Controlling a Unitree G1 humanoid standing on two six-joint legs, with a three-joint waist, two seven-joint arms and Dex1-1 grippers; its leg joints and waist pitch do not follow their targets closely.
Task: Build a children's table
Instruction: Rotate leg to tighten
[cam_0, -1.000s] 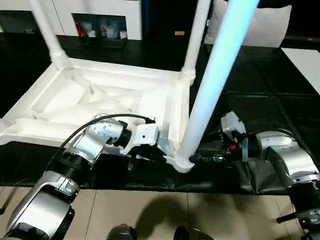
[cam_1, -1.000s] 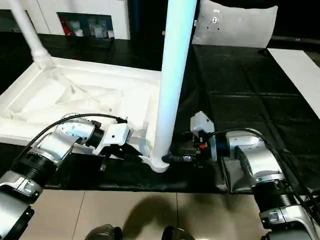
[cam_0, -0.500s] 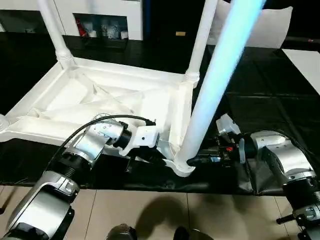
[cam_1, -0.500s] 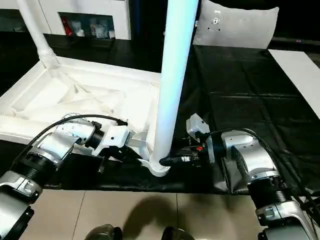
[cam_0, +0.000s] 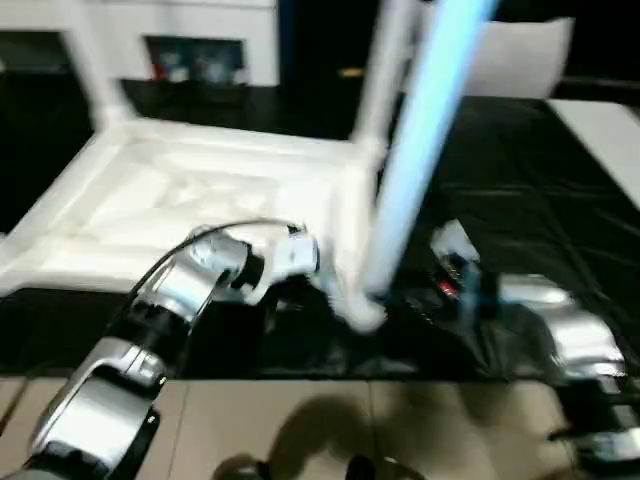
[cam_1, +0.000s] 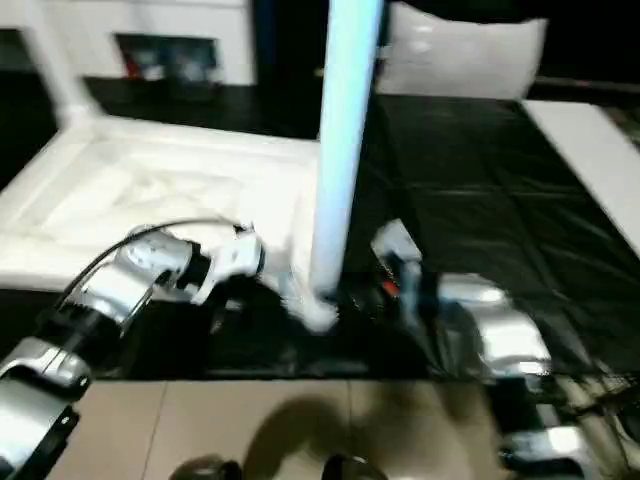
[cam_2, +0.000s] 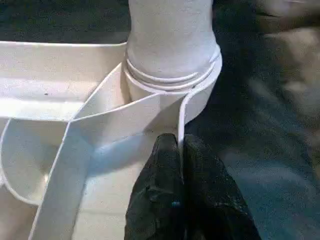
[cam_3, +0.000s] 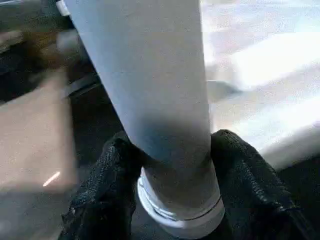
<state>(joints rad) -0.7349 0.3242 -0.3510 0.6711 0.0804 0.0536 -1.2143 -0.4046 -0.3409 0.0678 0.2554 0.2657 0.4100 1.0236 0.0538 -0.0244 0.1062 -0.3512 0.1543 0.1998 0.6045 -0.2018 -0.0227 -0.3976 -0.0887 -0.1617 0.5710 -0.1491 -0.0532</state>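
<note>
At the tabletop's (cam_0: 200, 190) near corner, left gripper (cam_2: 180, 150) jaws pinch a rib, right gripper (cam_3: 170, 170) jaws clasp the table leg (cam_3: 150, 80); black floor covering (cam_1: 470, 180), white cabinet (cam_0: 200, 30) behind.

Upright legs (cam_0: 420, 150) on the upturned table top (cam_0: 190, 190) block passage; black mat (cam_1: 470, 170) rightward lies open.

Legible text, labels, brands, numbers, signs: none. All surfaces in view are unmarked or too blurred to read.
</note>
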